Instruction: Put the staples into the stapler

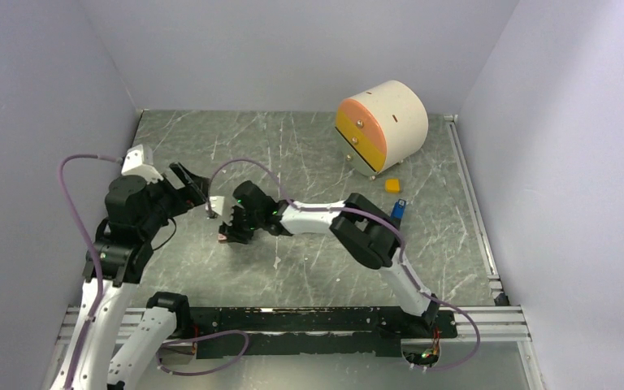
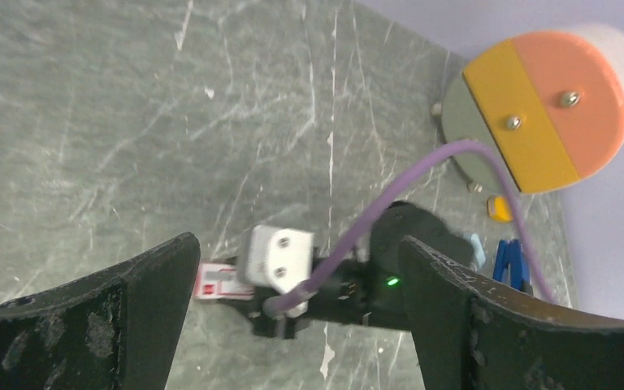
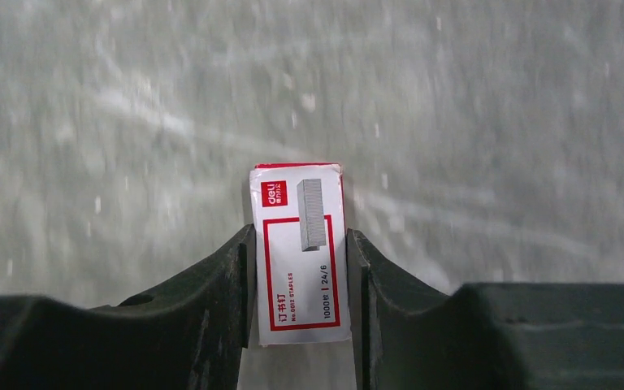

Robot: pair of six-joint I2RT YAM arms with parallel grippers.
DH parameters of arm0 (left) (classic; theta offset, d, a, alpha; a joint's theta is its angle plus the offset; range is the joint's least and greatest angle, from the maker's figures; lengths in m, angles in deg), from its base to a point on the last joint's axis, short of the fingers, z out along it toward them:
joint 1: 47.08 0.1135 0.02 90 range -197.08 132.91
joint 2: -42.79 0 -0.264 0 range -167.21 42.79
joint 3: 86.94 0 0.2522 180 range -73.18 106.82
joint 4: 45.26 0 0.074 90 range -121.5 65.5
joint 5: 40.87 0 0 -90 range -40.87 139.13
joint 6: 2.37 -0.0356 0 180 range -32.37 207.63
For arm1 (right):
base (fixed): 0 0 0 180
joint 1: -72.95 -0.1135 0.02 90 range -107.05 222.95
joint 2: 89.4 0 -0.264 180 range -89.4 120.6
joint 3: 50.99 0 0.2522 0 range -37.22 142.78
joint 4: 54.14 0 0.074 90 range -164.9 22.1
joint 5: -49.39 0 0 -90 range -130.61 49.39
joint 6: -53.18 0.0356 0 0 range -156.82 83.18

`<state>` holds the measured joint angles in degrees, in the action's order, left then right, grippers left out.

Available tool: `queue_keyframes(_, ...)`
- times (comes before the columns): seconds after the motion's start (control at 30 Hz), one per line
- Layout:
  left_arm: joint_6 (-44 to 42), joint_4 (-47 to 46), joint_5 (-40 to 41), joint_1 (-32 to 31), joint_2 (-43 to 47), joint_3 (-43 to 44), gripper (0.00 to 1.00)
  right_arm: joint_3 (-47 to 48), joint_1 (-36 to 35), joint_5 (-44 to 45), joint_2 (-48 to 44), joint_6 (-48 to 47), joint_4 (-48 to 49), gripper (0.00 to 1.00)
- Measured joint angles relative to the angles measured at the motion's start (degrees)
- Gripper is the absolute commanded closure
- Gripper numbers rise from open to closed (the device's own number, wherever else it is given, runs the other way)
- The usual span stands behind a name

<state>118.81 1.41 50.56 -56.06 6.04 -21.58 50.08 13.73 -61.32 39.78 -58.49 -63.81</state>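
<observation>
Now | right jaws pinch staple box (image 3: 301, 252) lengthwise | left jaws spread | stapler (image 1: 399, 209) mostly hidden

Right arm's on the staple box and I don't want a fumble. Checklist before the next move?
1. right gripper on red-and-white box: fingers against both long sides. ok
2. left gripper free: open, nothing between its fingers. ok
3. Loose staples out of the box: none visible. ok
4. stapler located: on the table beyond the right arm's elbow, away from both grippers. ok
5. Stapler opened for loading: mostly hidden. cannot tell
6. Box lifted off the table: cannot tell
</observation>
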Motion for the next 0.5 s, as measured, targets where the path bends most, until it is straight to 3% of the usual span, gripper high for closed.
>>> queue_keyframes(0.27, 0.57, 2.71, -3.69, -0.04, -8.39, -0.85, 0.03, -15.06, 8.81, -4.66, -10.95, -3.15, -3.19, 0.58)
queue_keyframes(0.4, 1.05, 2.38, -6.36, -0.04, -10.6, -2.49, 0.03, -17.33, 9.25, -4.48, -12.63, -4.42, -3.63, 0.38)
queue_keyframes(0.5, 1.29, 1.7, -8.5, -0.04, -12.22, -4.2, 0.03, -17.64, 9.25, -4.28, -13.03, -4.98, -3.89, 0.35)
